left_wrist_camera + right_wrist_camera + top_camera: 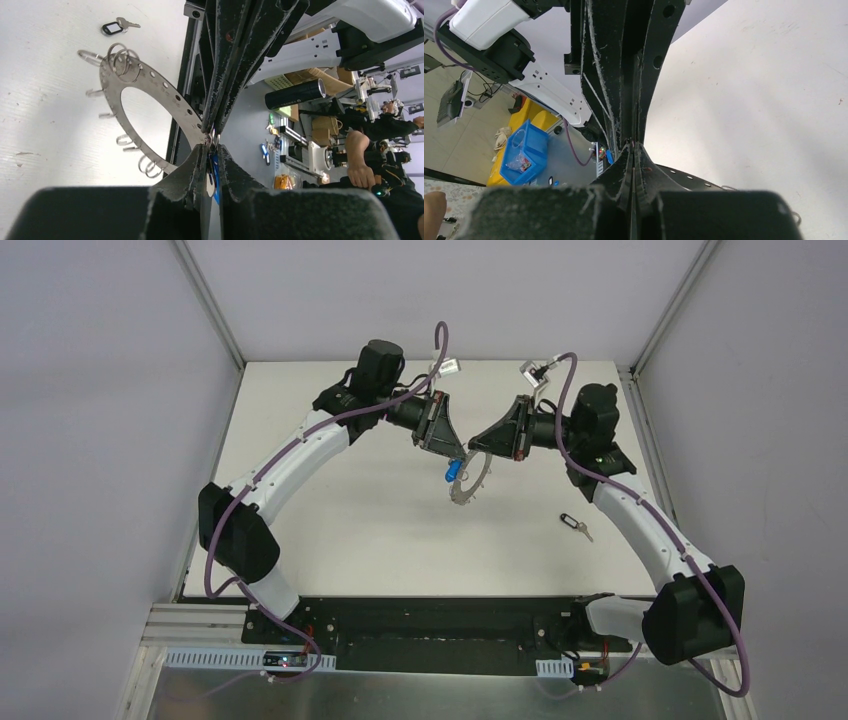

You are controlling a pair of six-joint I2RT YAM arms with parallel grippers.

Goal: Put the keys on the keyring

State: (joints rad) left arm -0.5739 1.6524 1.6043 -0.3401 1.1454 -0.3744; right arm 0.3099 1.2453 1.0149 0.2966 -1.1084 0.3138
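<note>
Right gripper (474,447) holds keyring (109,86), left gripper (452,452) blue key (452,471); black key (573,524) aside.

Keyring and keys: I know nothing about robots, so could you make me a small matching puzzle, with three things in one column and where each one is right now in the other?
Things:
1. blue key
2. black key
3. keyring

Places:
A. lying free on the table
B. pinched in the left gripper
C. held up by its edge in the right gripper

Pairs: 1-B, 2-A, 3-C.
</note>
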